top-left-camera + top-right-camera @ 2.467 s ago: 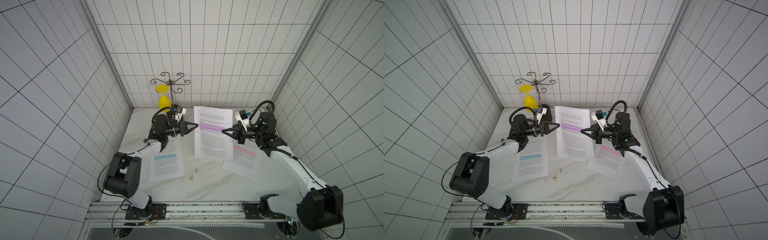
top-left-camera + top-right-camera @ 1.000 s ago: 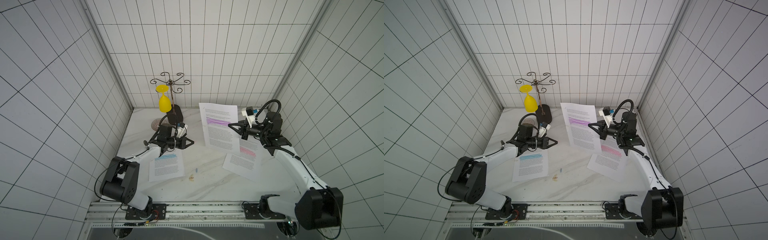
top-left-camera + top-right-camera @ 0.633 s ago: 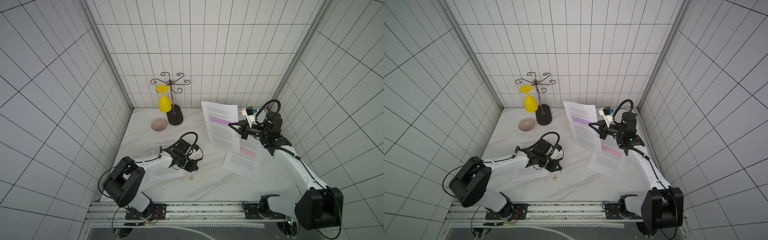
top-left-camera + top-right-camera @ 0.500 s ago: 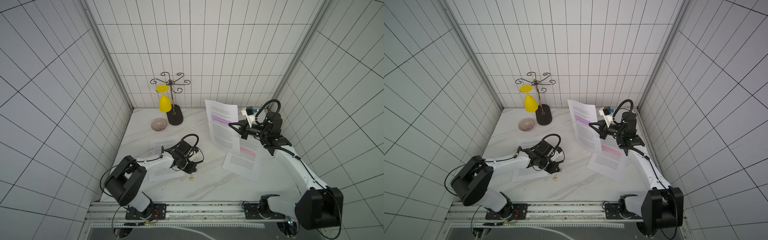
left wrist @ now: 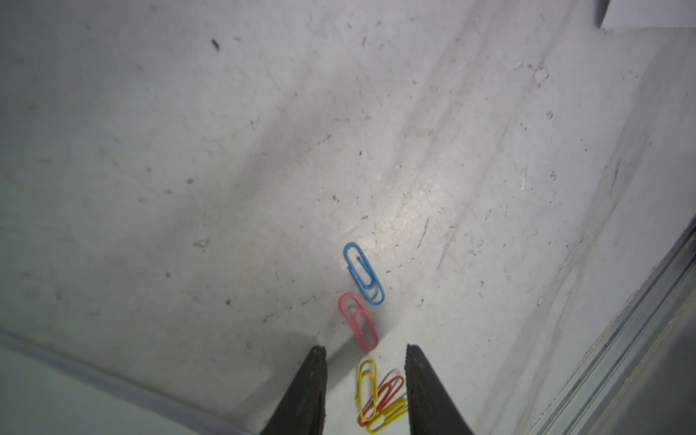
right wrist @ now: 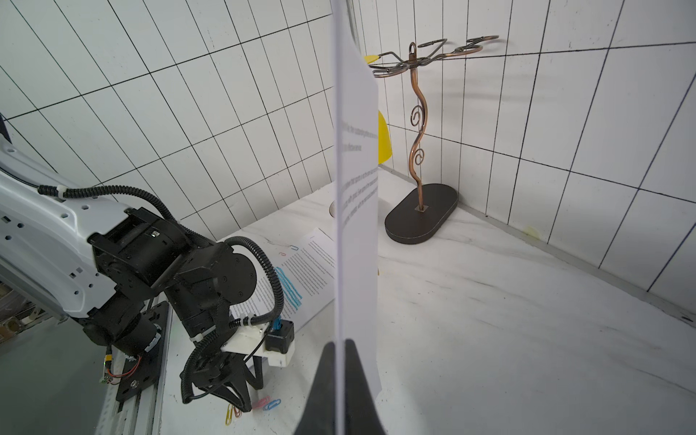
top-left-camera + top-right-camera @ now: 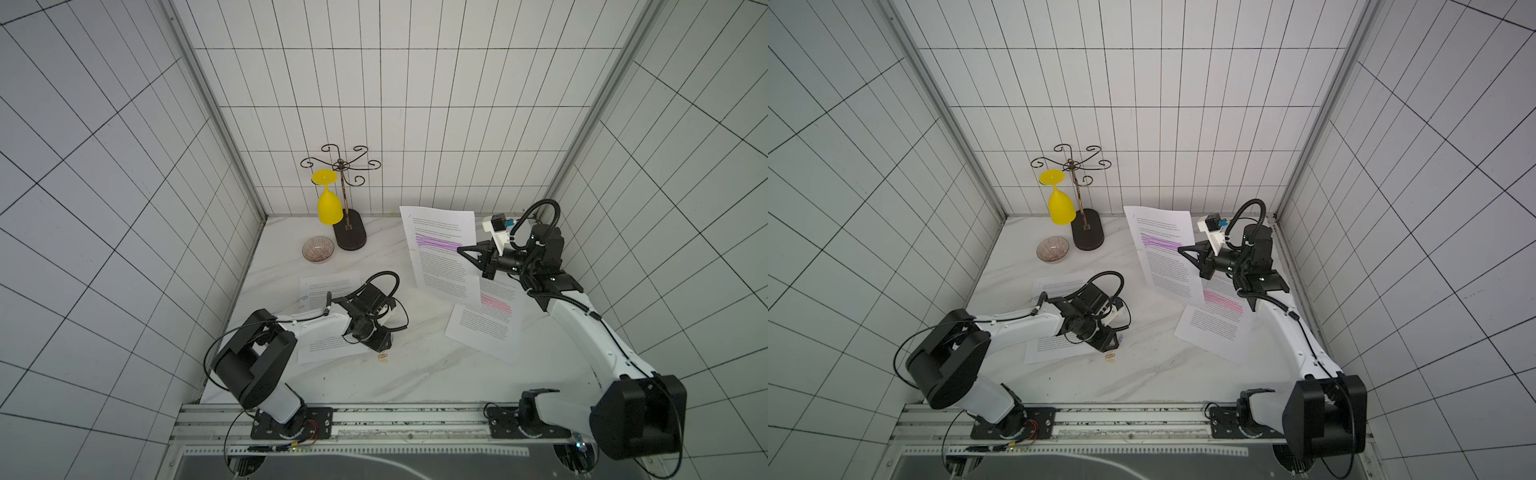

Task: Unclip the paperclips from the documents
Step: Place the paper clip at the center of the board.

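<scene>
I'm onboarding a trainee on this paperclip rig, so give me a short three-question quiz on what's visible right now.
1. True or false: the right pincer holds the purple-band document up in the air.
2. Fill in: the left pincer stands ___ over the loose clips.
3. Pick one: the flat document under the left arm has a band that is A) blue, B) pink, C) green.

Key: 1 true; 2 open; 3 A.
</scene>
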{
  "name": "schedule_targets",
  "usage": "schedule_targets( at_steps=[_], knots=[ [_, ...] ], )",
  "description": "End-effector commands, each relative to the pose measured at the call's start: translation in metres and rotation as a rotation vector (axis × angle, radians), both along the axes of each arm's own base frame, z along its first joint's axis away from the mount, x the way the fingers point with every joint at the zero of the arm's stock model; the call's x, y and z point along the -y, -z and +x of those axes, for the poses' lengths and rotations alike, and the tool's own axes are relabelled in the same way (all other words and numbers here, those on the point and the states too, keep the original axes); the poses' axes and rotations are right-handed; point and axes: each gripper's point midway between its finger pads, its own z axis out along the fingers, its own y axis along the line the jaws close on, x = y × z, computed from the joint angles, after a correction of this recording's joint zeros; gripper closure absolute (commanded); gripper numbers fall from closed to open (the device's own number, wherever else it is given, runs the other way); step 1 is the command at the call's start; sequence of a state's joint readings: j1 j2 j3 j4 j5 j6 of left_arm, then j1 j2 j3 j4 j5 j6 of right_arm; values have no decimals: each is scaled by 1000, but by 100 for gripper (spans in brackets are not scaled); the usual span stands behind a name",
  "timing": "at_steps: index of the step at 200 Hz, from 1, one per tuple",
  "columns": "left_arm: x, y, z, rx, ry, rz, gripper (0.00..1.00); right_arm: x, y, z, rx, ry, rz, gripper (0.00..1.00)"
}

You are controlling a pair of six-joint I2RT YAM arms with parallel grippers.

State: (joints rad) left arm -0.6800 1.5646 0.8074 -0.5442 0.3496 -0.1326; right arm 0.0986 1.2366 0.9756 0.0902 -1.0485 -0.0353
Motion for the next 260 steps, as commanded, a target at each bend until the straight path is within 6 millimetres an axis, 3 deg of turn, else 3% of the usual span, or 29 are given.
schedule_targets(
  at_steps=[1,49,82,116,156,172,191,230,260],
  knots=[
    [5,-18,9,58,25,-11,62,0,-4,-6,38,-12,-12,100],
    [19,-61,20,160,63,-115,61,-1,-10,-6,52,-21,-9,100],
    [27,-78,21,189,88,-164,62,-2,-14,-9,56,-34,-3,100],
    [34,-142,52,418,55,-340,61,-8,-19,-21,50,-97,20,100],
    [4,-220,111,665,-87,-608,44,-20,-28,-42,44,-200,52,100],
    [-2,-239,122,739,-72,-676,38,-26,-33,-50,42,-243,63,100],
    [5,-260,123,803,22,-739,38,-32,-37,-58,44,-281,71,100],
    [27,-285,109,736,178,-903,38,-38,-42,-66,51,-323,88,100],
    [31,-275,107,681,178,-925,38,-42,-48,-73,68,-354,103,100]
  ],
)
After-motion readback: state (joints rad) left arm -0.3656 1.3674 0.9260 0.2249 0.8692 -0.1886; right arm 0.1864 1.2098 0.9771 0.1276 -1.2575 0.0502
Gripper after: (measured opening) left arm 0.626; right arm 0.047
